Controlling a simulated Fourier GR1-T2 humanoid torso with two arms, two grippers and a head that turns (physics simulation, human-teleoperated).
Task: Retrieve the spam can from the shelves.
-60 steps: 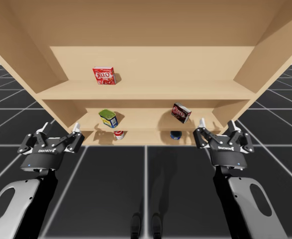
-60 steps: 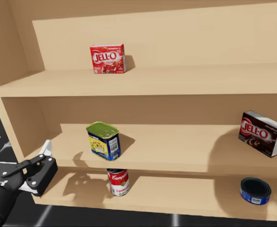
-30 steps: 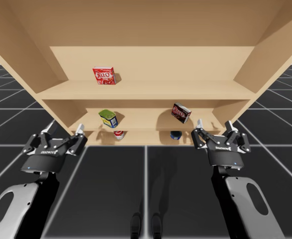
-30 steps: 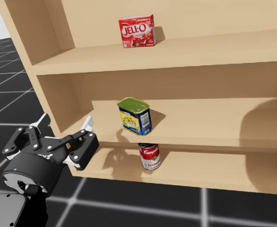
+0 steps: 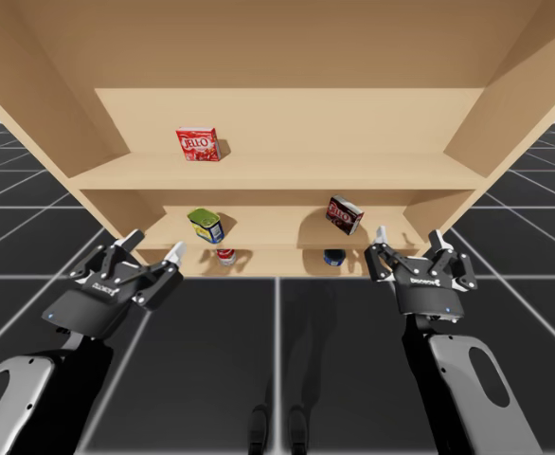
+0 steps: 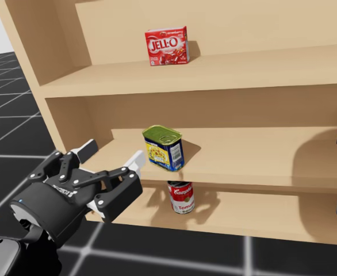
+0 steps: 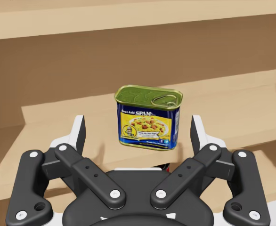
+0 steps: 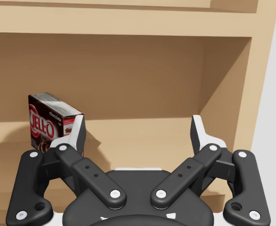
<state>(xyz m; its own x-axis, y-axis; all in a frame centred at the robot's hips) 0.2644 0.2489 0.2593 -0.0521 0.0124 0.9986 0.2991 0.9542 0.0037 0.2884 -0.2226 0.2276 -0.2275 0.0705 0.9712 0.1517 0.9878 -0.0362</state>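
The spam can (image 5: 205, 226), a blue and yellow rectangular tin with a green top, stands on the middle shelf, left of centre. My left gripper (image 5: 154, 243) is open just in front of the shelf edge, short of the can and slightly left of it. In the head view the spam can (image 6: 163, 148) sits just beyond the left gripper (image 6: 114, 154). Seen from the left wrist, the spam can (image 7: 149, 117) is straight ahead, framed by the open left gripper (image 7: 138, 128) without touching it. My right gripper (image 5: 408, 237) is open and empty at the shelf's right end.
A red box (image 5: 199, 144) stands on the top shelf. A dark brown box (image 5: 344, 214) leans on the middle shelf ahead of the right gripper (image 8: 137, 127). A red and white soup can (image 6: 182, 197) and a blue can (image 5: 333, 256) sit on the bottom shelf.
My left gripper has moved forward and to the right, closer to the spam can. My head has turned left and down. The right gripper has barely moved.
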